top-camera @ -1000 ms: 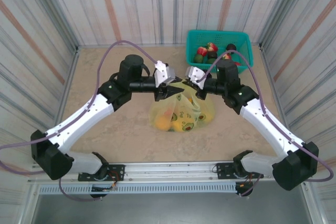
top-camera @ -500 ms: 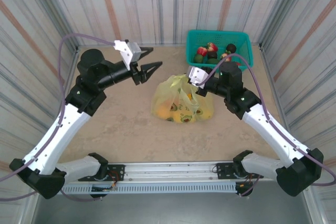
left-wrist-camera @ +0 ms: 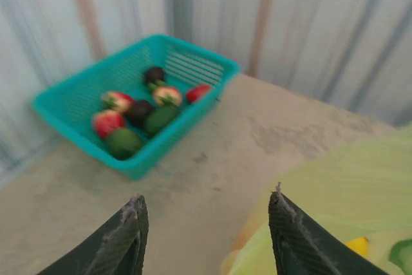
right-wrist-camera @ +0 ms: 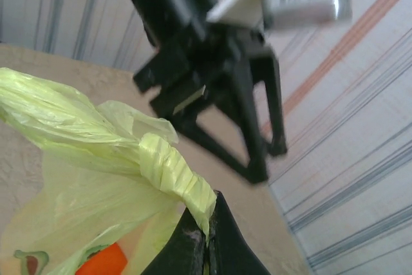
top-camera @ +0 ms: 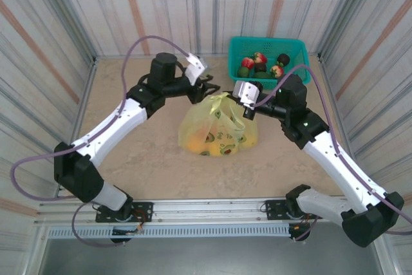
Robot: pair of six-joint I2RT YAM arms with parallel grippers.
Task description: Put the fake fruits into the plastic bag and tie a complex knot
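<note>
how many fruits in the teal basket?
8 in the teal basket: dark fruit at back, two red-yellow fruits, small red fruit by right wall, dark fruit centre, green fruit beside it, red fruit, green fruit nearest. Blurry; some may be hidden.

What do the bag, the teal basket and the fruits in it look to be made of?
The plastic bag looks like thin translucent film: it crinkles and orange fruit shows through. The basket seems moulded teal plastic with slotted walls. The fruits in it look smooth, faintly glossy, probably plastic, though that view is blurred.
</note>
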